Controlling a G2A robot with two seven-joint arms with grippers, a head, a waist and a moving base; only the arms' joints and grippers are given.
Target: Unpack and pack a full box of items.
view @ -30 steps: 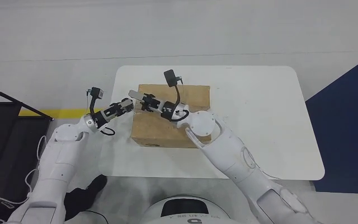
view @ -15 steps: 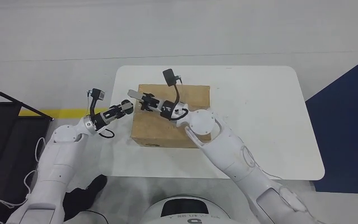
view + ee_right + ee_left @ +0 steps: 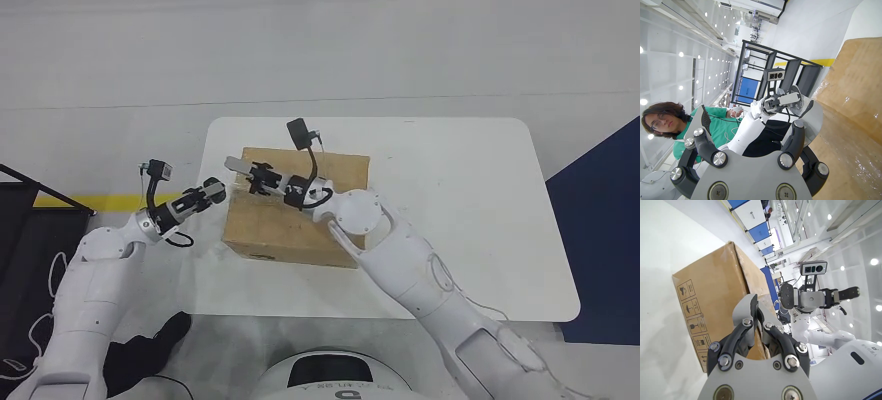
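Resting on the left half of the white table, the cardboard box sits a little askew, well clear of the table's right end. The table has rounded corners and stands on a light grey floor. A yellow line and a black rack lie to the left, and a blue panel to the right.

The box's long axis runs roughly left to right across the table, with its near-right corner swung slightly toward the robot. Its short end face, printed with handling symbols, points toward the left arm.

The box is closed. Its top flaps lie flat under glossy clear tape, so the contents are hidden.

The left gripper hangs just beside the box's left end, apart from it, with its fingers pressed together. A crumpled clear film shows at its tips; whether the fingers pinch it cannot be told. The right gripper is over the box's far-left corner, with its fingers spread wide and nothing between them.
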